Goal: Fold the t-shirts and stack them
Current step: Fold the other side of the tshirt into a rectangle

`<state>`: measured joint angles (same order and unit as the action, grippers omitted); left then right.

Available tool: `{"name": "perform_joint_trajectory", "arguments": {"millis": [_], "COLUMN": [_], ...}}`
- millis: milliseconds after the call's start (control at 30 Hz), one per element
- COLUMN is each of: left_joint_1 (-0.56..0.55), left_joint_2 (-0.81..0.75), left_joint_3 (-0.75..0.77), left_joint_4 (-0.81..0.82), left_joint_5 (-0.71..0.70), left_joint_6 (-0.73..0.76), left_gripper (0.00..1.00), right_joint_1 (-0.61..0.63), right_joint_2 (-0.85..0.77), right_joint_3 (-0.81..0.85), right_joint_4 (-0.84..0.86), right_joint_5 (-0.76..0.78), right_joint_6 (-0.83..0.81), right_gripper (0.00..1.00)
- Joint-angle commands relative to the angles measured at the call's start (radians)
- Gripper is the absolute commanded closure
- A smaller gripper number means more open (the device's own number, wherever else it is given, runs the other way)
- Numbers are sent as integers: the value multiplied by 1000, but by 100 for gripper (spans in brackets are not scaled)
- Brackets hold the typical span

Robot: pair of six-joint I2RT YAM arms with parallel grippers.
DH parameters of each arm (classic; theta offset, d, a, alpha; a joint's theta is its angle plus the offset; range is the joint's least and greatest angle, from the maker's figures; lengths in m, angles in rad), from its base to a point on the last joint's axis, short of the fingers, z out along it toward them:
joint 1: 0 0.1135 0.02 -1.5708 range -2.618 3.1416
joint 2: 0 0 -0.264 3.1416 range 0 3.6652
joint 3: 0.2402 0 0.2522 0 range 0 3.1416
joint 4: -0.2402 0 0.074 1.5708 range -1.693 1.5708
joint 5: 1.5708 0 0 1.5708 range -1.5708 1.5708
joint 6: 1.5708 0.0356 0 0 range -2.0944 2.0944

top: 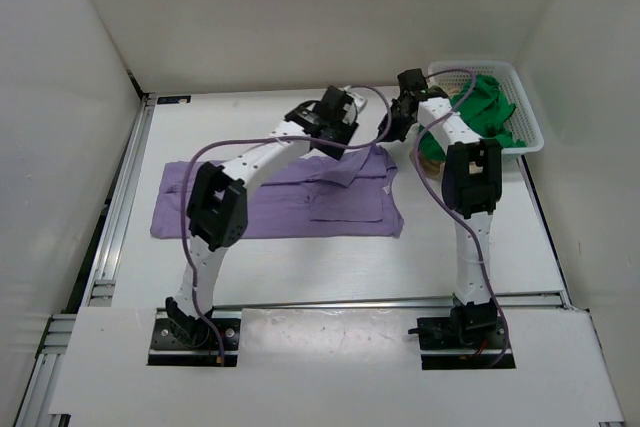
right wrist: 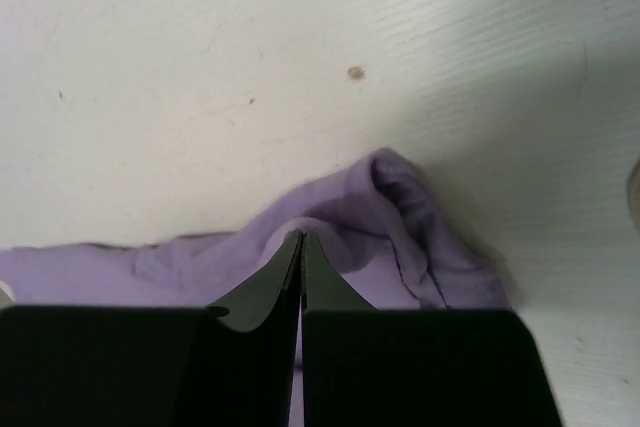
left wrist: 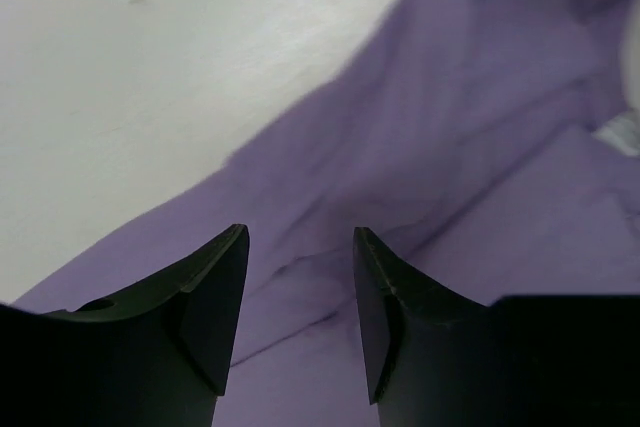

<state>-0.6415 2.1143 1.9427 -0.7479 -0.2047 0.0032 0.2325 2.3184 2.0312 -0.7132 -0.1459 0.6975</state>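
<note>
**A:** How much of the purple shirt [top: 300,212] shows from above?

**B:** Not all. The left arm [top: 250,172] crosses its middle. Beside the right arm [top: 470,177] shows a tan scrap [top: 430,159], too little to name.

**A:** And the right end effector [right wrist: 301,237]?

**B:** Its fingers meet at a purple fold. Whether cloth is pinched, I cannot tell. The left wrist view is blurred, and the shirt runs off its right edge.
</note>
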Motion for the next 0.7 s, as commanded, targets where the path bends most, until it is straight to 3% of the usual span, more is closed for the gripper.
{"name": "perform_joint_trajectory", "arguments": {"millis": [0,67,333,667], "left_joint_1": [-18,-41,-75,-102], "left_joint_2": [73,107,220,222], "left_joint_3": [93,128,162,91], "left_joint_4": [-21,4,58,58], "left_joint_5": [155,210,200,159], "left_joint_6": [-3,-3,-3,-3], "left_gripper": [43,43,47,38], "right_joint_1": [-22,-22,-22,-22], "right_joint_2": [12,22,2,-7], "right_joint_3": [24,24,-25,-34], "right_joint_4": [67,80,89,98], "right_joint_5": [-30,-41,-50,-50], "right_joint_6": [103,103,103,94], "right_gripper": [100,100,100,100]}}
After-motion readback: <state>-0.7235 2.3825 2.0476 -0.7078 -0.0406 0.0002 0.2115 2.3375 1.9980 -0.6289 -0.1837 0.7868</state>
